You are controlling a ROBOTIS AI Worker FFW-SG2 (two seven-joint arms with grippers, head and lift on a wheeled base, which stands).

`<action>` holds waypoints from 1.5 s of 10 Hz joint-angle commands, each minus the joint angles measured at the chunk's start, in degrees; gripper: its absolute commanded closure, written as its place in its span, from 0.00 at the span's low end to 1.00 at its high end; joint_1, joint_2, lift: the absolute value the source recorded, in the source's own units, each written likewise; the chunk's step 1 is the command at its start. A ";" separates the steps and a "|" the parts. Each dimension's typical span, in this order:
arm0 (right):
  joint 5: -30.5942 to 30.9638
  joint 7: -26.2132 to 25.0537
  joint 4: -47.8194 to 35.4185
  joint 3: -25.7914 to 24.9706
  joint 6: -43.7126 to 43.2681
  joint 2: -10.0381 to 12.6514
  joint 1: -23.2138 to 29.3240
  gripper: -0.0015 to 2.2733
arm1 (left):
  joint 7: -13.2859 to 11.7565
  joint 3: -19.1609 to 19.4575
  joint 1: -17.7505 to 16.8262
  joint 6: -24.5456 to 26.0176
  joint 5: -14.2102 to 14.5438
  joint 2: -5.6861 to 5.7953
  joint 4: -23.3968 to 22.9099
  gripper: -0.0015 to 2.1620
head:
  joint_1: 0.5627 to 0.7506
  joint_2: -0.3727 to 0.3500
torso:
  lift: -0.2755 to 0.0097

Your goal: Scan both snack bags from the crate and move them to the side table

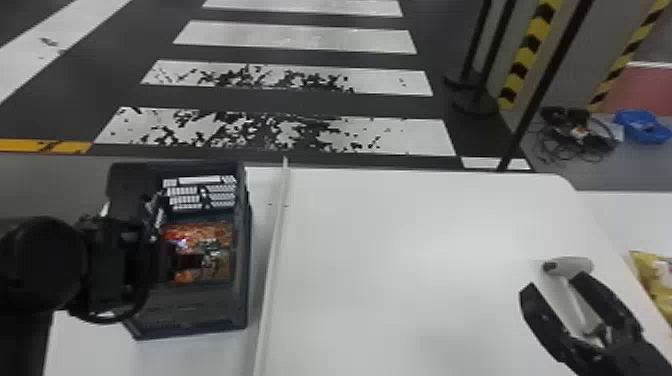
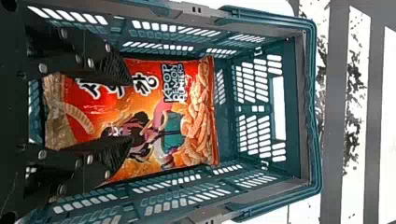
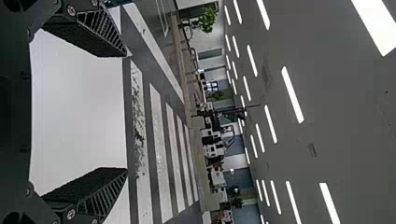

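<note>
Two flat black fingers of left gripper [image 2: 130,111] are hanging spread over the red-orange plastic snack bag [image 2: 187,109], needing gentle, centred closing.

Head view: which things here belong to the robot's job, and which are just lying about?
For the job:
red-orange snack bag
dark teal plastic crate around it
light-grey handheld scanner
yellow snack bag, probably the second one
two black grippers

Lying about:
blue object on the floor
tangled black cables beside it
</note>
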 commanded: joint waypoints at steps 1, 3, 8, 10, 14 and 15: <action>-0.34 0.01 -0.20 -0.31 0.00 -0.23 0.01 0.05 | -0.05 -0.21 -2.80 0.07 -0.07 -0.17 3.18 0.05 | 0.70 0.46 | 0.63; -0.34 0.01 0.07 -0.48 0.00 -0.58 0.10 0.05 | -0.93 -0.74 -7.02 0.07 -0.33 -0.25 8.90 0.05 | 0.70 0.45 | 0.63; -0.78 0.01 3.41 0.13 0.35 -2.42 -2.71 0.05 | -2.08 -1.88 -13.26 -7.38 -3.67 -1.57 23.92 0.05 | 0.70 0.45 | 0.63; -1.57 0.01 5.52 0.40 0.00 -3.39 -3.68 0.05 | -2.69 -2.93 -16.78 -10.90 -5.96 -2.98 30.52 0.05 | 0.70 0.43 | 0.63; -3.15 1.06 8.24 0.40 -1.76 -3.92 -4.91 0.05 | -1.99 -4.16 -17.74 -10.90 -8.68 -4.56 32.89 0.05 | 0.70 0.39 | 0.63; -3.41 1.24 8.33 0.40 -1.76 -4.00 -5.09 0.05 | -1.99 -3.99 -17.39 -10.72 -8.68 -4.56 32.98 0.05 | 0.70 0.38 | 0.63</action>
